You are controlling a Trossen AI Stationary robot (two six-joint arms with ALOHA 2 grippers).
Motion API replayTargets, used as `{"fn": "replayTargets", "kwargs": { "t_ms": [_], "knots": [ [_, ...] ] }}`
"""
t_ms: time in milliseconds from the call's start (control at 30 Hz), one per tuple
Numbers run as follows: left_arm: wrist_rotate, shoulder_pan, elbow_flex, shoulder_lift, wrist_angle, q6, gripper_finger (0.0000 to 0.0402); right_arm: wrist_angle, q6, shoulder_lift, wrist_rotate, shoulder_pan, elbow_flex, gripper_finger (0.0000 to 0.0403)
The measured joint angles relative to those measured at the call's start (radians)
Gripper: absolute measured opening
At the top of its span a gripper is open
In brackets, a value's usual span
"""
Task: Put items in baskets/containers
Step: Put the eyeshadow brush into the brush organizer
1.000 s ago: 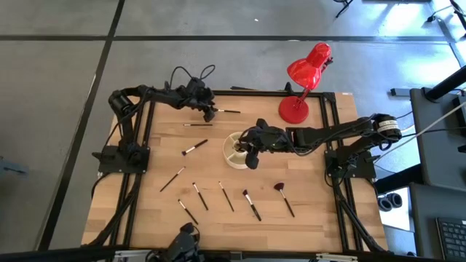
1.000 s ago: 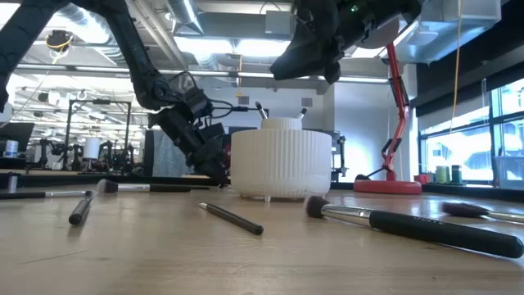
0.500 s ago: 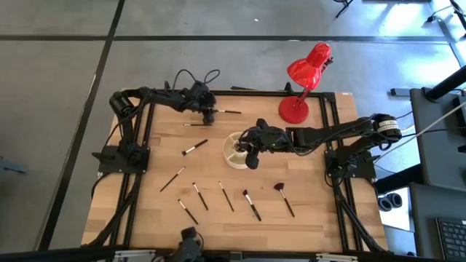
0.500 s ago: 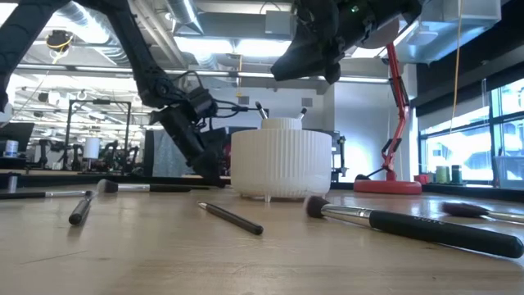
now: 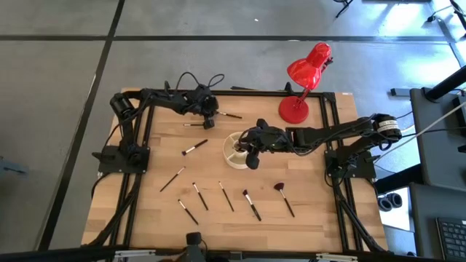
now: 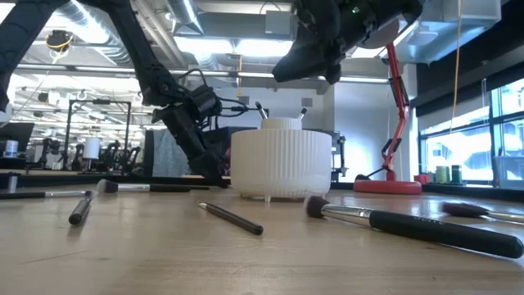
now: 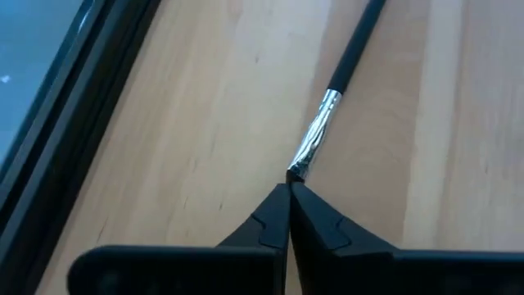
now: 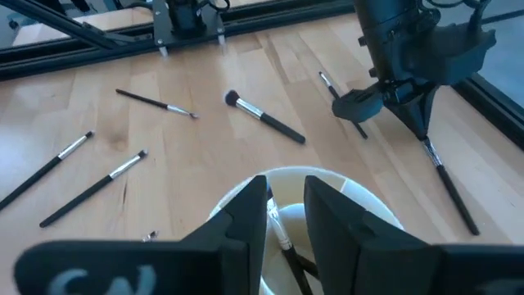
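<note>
My left gripper (image 5: 211, 113) is at the table's far side, shut on a dark-handled brush (image 5: 230, 115) that lies on the wood. The round cream organizer cup (image 5: 234, 150) stands mid-table with brushes (image 6: 260, 110) sticking up out of it. My right gripper (image 8: 285, 209) hovers just above the cup, open. A brush standing in the cup (image 8: 279, 232) shows between its fingers, and I cannot tell whether it touches them. Several more brushes lie toward the near edge, among them a fan-tipped one (image 5: 284, 198). My left gripper pinches the brush's bristle end (image 7: 295, 170), just beyond the silver ferrule (image 7: 315, 141), between its two fingertips. The fingers slant down from above, roughly in line with the brush. The handle (image 7: 356, 49) lies flat on the table, pointing away from the gripper.
A red desk lamp (image 5: 302, 80) stands at the far right. Loose brushes lie left of the cup (image 5: 194, 148) (image 5: 198, 124) and in a row near the front (image 5: 226, 196) (image 5: 252, 205). In the low view a large brush (image 6: 409, 225) lies close by.
My left gripper has shut on the brush's bristle end and has shifted slightly toward the table's right. The brush stays lying on the table. My right gripper has kept its place above the cup.
</note>
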Motion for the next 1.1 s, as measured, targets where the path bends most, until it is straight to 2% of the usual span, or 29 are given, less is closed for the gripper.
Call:
{"fn": "replayTargets", "kwargs": {
  "t_ms": [133, 333, 533, 700, 800, 967, 1100],
  "knots": [
    [-0.115, -0.052, -0.003, -0.040, -0.036, 0.081, 0.0001, -0.037, 0.020, 0.000, 0.000, 0.000, 0.000, 0.0078],
    [-0.311, -0.149, -0.003, -0.203, -0.134, 0.188, 0.0001, -0.061, 0.020, 0.000, 0.035, -0.002, 0.000, 0.0075],
    [-0.372, -0.272, -0.003, -0.386, -0.222, 0.219, 0.0001, -0.021, 0.004, 0.000, 0.034, -0.035, 0.000, 0.0075],
    [-0.419, -0.384, -0.003, -0.475, -0.216, 0.232, 0.0002, 0.007, -0.083, 0.000, 0.034, -0.088, 0.000, 0.0076],
    [-0.423, -0.436, -0.003, -0.494, -0.215, 0.242, 0.0001, 0.005, -0.144, 0.000, 0.015, -0.122, 0.010, 0.0096],
    [-0.469, -0.494, -0.002, -0.496, -0.187, 0.243, 0.0002, -0.040, -0.176, 0.000, -0.102, -0.170, 0.070, 0.0164],
    [-0.485, -0.519, -0.002, -0.496, -0.167, 0.243, 0.0001, -0.084, -0.195, 0.000, -0.115, -0.190, 0.127, 0.0212]
  ]
}}
